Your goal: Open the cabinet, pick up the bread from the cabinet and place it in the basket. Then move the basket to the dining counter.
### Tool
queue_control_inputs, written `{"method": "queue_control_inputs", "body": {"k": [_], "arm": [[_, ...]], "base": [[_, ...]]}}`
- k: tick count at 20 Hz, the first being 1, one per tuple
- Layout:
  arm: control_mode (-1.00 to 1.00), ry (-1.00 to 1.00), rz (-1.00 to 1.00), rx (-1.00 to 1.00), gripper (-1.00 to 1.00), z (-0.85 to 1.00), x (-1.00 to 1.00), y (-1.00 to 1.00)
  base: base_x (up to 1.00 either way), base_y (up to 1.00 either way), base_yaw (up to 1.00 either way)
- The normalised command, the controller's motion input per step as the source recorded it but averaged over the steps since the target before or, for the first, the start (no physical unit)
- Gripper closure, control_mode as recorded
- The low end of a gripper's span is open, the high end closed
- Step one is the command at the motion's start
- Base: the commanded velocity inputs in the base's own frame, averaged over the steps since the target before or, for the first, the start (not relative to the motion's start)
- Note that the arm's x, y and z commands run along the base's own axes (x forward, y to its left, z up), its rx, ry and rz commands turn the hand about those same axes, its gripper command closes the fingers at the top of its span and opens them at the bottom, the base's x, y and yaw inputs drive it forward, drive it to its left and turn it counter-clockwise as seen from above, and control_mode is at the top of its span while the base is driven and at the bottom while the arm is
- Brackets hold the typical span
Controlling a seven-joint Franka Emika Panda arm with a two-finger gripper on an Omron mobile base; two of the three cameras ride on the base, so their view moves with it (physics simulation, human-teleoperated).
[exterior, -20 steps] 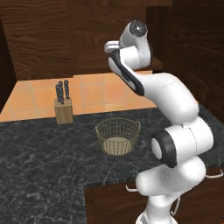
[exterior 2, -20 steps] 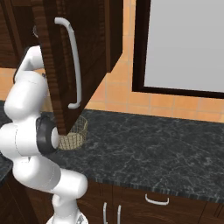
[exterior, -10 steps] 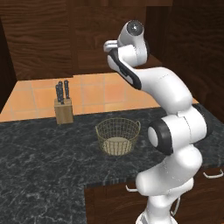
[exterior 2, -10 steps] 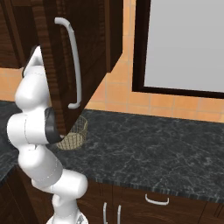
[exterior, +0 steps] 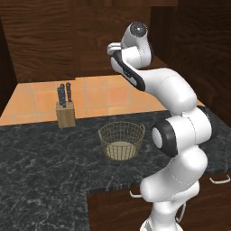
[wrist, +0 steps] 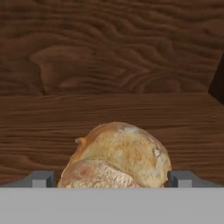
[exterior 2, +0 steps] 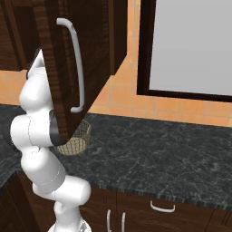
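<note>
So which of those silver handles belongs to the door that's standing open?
The long upright bar handle on the wall cabinet door, which is swung out over the black counter. The short handles below sit on closed fronts.

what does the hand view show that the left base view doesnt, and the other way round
Hand view: the bread sits on the wood shelf inside the cabinet, between the two fingertips, which stand apart on either side of it.

Left base view: the basket on the black counter, holding nothing, the knife block beside it, and the arm reaching up.

Both: dark brown wood grain of the cabinet.
</note>
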Motion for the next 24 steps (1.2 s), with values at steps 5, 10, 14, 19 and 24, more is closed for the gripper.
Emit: {"method": "queue_control_inputs", "body": {"k": [5,10,14,19,24], "arm": [[-1.00,0.01,0.02,0.00,-1.00,-0.26,0.00,0.00],[-1.00,0.00,0.01,0.00,1.00,-0.16,0.00,0.00],[-1.00,0.00,0.00,0.00,1.00,-0.07,-0.15,0.16],[-1.00,0.00,-0.01,-0.01,1.00,0.00,-0.64,0.58],[-1.00,0.00,-0.08,0.00,1.00,0.00,-0.82,0.38]], "base": [[0.00,0.00,0.00],[0.00,0.00,0.00],[0.00,0.00,0.00],[0.00,0.00,0.00],[0.00,0.00,0.00]]}}
